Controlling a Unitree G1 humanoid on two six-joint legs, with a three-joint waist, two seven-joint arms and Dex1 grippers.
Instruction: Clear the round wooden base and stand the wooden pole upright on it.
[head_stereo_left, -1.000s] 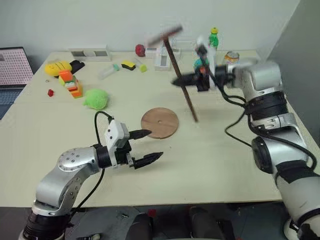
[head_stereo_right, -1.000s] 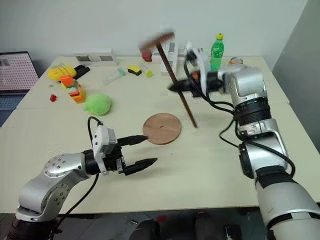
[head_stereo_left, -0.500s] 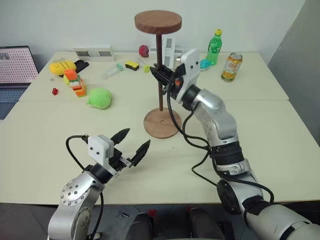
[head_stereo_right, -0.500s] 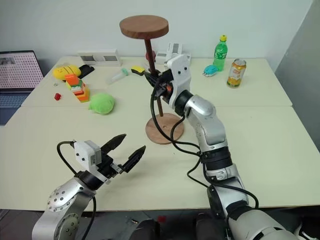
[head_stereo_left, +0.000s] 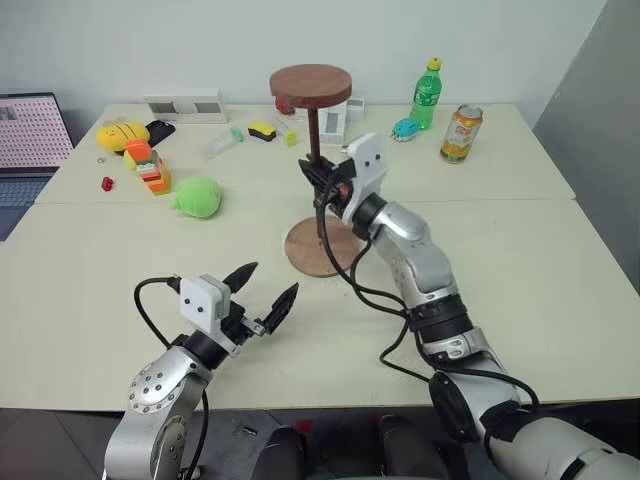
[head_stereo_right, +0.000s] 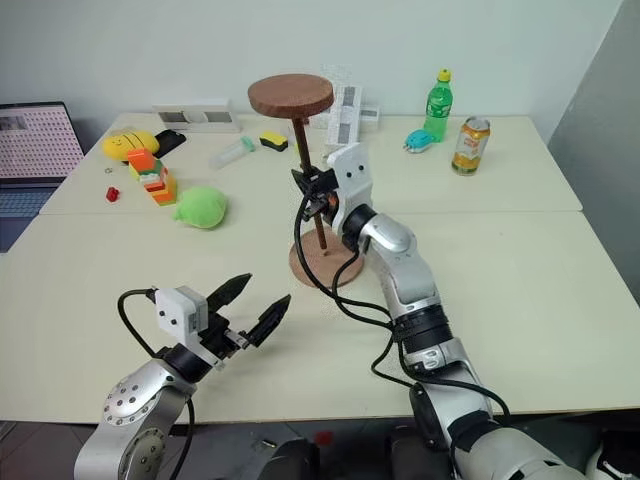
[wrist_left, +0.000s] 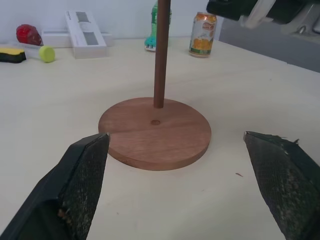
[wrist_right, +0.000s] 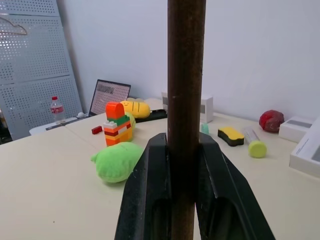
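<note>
A: Where is the wooden pole (head_stereo_left: 318, 165)?

B: It is held upright with its lower end a little above the round wooden base (head_stereo_left: 320, 250), just behind the small centre hole. Its fixed disc is at the top. The base lies flat near the middle of the table (head_stereo_left: 520, 260).

A: What holds it?

B: The right gripper (head_stereo_left: 318, 180) is clenched around the rod at mid-height, one black finger on each side.

A: And the other arm?

B: The left gripper (head_stereo_left: 262, 296) hovers near the table's front edge, its jaws spread wide and holding nothing, pointing toward the base.

A: Anything else nearby?

B: A green plush toy (head_stereo_left: 196, 196) sits toward the left; a drink can (head_stereo_left: 459, 135) and green bottle (head_stereo_left: 425, 93) stand near the far right corner.
</note>
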